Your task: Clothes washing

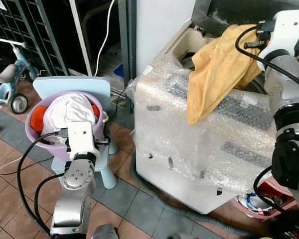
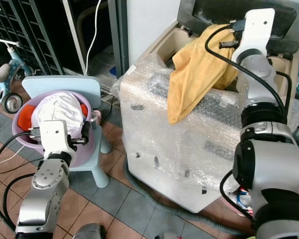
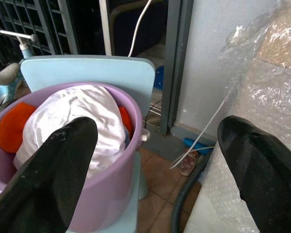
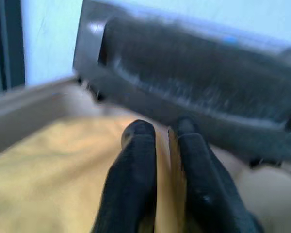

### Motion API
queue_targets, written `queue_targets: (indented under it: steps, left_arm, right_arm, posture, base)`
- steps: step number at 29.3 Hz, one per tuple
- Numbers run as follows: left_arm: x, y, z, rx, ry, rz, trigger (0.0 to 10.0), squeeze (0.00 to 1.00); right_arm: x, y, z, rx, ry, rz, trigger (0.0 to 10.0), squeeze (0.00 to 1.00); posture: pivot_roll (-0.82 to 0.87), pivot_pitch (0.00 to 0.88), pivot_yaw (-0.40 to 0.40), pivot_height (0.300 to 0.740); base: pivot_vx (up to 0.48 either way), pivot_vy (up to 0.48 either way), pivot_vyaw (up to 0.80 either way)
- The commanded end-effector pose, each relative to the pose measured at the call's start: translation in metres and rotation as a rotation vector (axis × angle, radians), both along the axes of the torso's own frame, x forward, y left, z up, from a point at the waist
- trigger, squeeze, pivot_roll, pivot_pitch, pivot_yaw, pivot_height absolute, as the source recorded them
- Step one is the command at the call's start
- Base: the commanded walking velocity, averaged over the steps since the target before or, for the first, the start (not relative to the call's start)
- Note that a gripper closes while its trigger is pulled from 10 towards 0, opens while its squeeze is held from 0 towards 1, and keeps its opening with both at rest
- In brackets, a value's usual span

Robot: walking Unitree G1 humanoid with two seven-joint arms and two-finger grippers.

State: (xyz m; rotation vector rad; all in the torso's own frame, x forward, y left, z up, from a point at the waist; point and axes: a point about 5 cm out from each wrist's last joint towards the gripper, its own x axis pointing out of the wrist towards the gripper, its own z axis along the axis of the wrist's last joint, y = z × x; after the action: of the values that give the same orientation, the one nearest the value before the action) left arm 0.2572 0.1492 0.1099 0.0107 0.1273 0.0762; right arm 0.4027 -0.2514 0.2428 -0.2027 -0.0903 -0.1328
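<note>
The washing machine (image 1: 204, 144), one only and wrapped in bubble plastic, stands at the robot's right with its top open. One yellow cloth (image 1: 217, 69) hangs over its front edge, half inside the opening and half down the wrapped front. The right tool (image 4: 165, 145) is above the opening, its two fingers pressed together on a fold of this cloth. To do this step well, I think the arm must carry the cloth further over the drum before it lets go, so the hanging part follows inside and does not slide down to the floor.

One light blue chair (image 1: 74, 87) stands at the left, and on it one purple basin (image 1: 37, 137) full of laundry: one white piece (image 1: 70, 114) on top and one orange piece (image 1: 38, 117) under it. The left tool (image 3: 155, 160) hovers just beside the basin with its fingers wide apart, holding nothing. One small tricycle (image 1: 10, 82) stands far left.
</note>
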Motion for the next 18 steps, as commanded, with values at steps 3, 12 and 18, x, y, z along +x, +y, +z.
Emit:
queue_targets:
  steps: [3, 12, 18]
  left_arm:
    - [0.0, 0.0, 0.0, 0.011, -0.004, 0.006, 10.0, 0.0]
    - [0.003, -0.001, 0.0, 0.019, -0.006, -0.004, 10.0, 0.0]
    - [0.004, -0.001, 0.0, 0.017, -0.012, 0.0, 10.0, 0.0]
  right_arm:
    - [-0.004, -0.003, -0.002, -0.069, -0.038, -0.014, 10.0, 1.0]
    - [-0.02, 0.009, 0.013, -0.072, -0.24, 0.18, 10.0, 1.0]
    - [-0.031, 0.025, 0.002, -0.152, -0.259, 0.265, 10.0, 1.0]
  posture:
    - [-0.04, 0.0, -0.033, 0.74]
    - [-0.05, 0.0, -0.023, 0.74]
    - [-0.05, 0.0, -0.028, 0.74]
  base:
    - [0.0, 0.0, 0.0]
    - [0.0, 0.0, 0.0]
    - [0.0, 0.0, 0.0]
